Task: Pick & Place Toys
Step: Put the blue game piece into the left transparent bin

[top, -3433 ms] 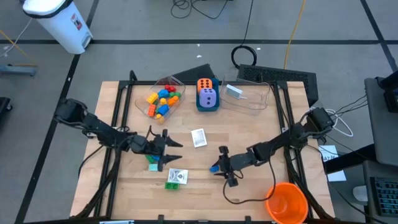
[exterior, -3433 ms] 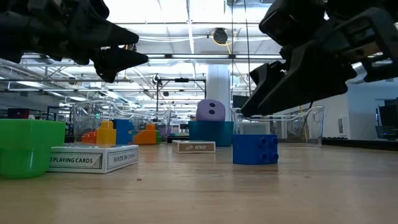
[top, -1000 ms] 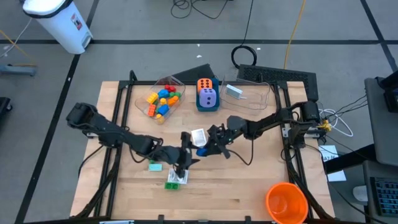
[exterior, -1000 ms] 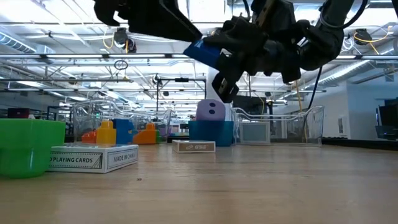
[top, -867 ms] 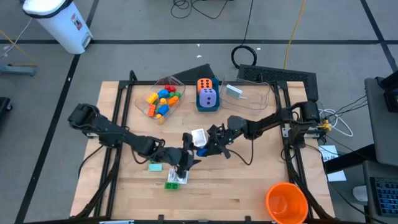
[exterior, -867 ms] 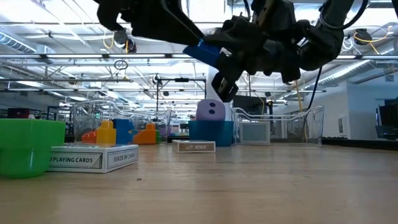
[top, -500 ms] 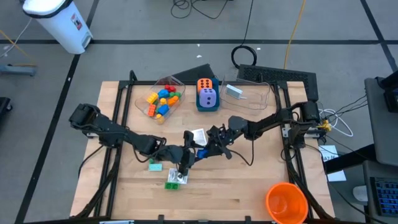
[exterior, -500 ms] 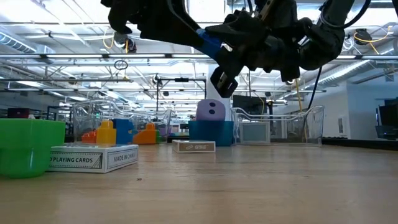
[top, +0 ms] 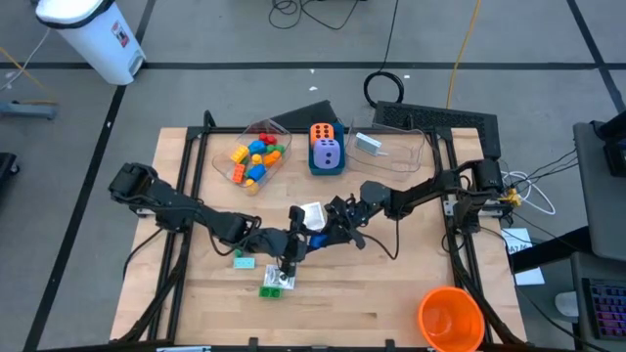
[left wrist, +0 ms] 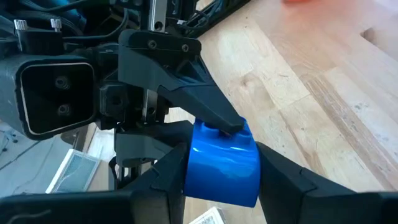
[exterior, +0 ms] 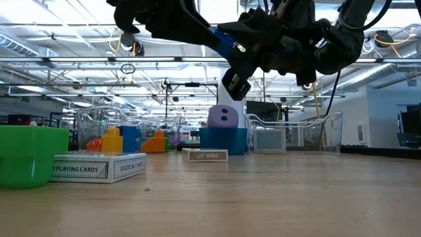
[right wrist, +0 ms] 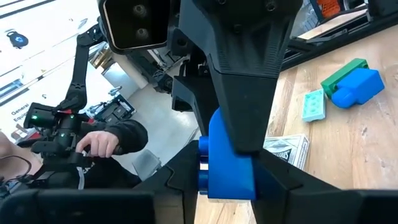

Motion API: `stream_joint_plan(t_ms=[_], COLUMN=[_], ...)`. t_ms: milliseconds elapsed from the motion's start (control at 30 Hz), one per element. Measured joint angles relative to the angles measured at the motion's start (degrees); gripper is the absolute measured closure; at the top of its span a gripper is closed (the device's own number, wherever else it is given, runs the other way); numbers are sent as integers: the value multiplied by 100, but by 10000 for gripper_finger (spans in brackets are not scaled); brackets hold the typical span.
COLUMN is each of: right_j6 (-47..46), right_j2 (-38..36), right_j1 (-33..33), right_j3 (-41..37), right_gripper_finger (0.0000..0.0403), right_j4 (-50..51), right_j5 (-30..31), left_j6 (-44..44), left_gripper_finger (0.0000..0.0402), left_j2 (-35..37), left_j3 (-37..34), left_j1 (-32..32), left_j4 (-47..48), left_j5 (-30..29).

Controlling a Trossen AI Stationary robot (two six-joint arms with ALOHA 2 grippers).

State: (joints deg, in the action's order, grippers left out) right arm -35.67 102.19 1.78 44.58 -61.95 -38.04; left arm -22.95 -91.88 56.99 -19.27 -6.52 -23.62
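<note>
A blue brick (top: 315, 238) hangs in the air over the table's middle, between my two grippers, and also shows in the low view (exterior: 223, 45). My left gripper (top: 299, 242) comes at it from the table's left and is shut on it (left wrist: 221, 182). My right gripper (top: 329, 233) comes from the right and is shut on the same brick (right wrist: 227, 182). On the table lie a green brick on a card deck (top: 276, 282), a pale green plate (top: 243, 261) and a white card box (top: 313, 214). My left gripper pinches two opposite sides of the blue brick (left wrist: 194, 168) between its fingers, coming from the table's left and slanting a little downward. The brick is lifted clear of the table. My right gripper pinches the brick's other pair of faces (right wrist: 210, 168) between its two fingers, about level, from the table's right. Its fingers (left wrist: 211, 115) lie crosswise to my left gripper's. The brick hangs well above the table.
At the far edge stand a clear tub of bricks (top: 256, 156), a blue box with two dice (top: 326, 149) and a clear tub (top: 386, 149). An orange cup (top: 450, 318) sits near right. A person (right wrist: 93, 146) shows beyond the table.
My left gripper has edged toward my right gripper and drawn its fingers in onto the blue brick, which my right gripper has lifted into the air.
</note>
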Motion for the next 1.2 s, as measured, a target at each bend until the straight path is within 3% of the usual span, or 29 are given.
stream_joint_plan(t_ms=[300,500,867,967,1200], right_j6=[-461,-874,-676,-648,-562], right_j2=[7,7,7,7,7], right_j1=[45,206,306,306,297], right_j3=[0,0,0,0,0], right_gripper_finger=[249,217,205,206,206], right_j4=[-824,-1581,-1548,-1563,-1490], right_j5=[-543,-709,-849,-835,-829], left_j6=[125,364,1023,1188,1686], left_gripper_finger=[244,256,257,257,255], left_j2=[474,1195,2658,3063,3998], left_j3=[0,0,-17,-236,-1349], left_j1=[-55,-74,12,227,862], left_j4=[-169,444,2025,2141,1808], left_j5=[-107,-126,-1455,-1804,-1799])
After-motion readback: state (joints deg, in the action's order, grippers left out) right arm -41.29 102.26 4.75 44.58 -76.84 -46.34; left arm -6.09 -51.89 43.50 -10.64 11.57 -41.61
